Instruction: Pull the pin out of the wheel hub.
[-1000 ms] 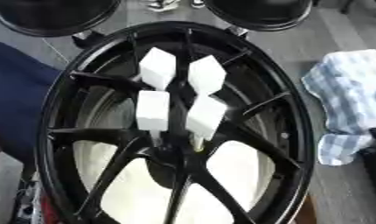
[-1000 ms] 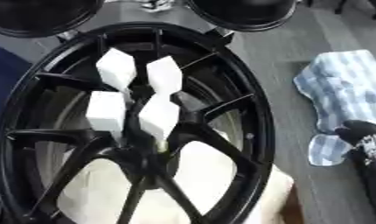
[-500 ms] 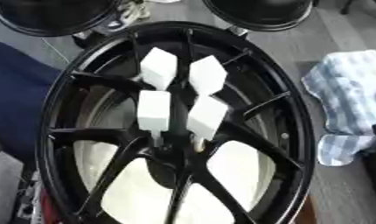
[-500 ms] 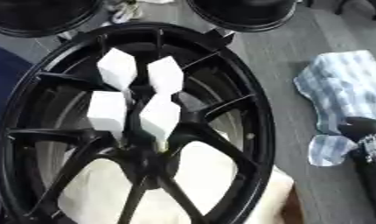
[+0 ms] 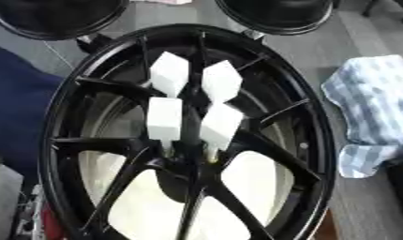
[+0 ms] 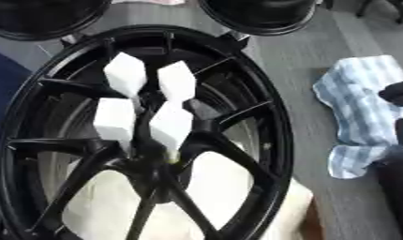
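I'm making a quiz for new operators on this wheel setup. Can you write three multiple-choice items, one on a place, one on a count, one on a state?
1. Where does the checked cloth lie?
A. To the right of the wheel, on the grey floor
B. Inside the wheel, over the hub
C. On top of the white blocks

2. How many white blocks stand at the wheel's hub?
A. Two
B. Four
C. Six

3. What is the state of the white blocks?
A. All lie flat on the floor beside the wheel
B. They stand up among the spokes, and no hand touches them
C. One is held in a hand above the wheel

Answers: 1 A, the cloth lies apart from the rim on its right side. 2 B, two upper and two lower blocks show. 3 B, all four rise from the hub area, with no hand on them.
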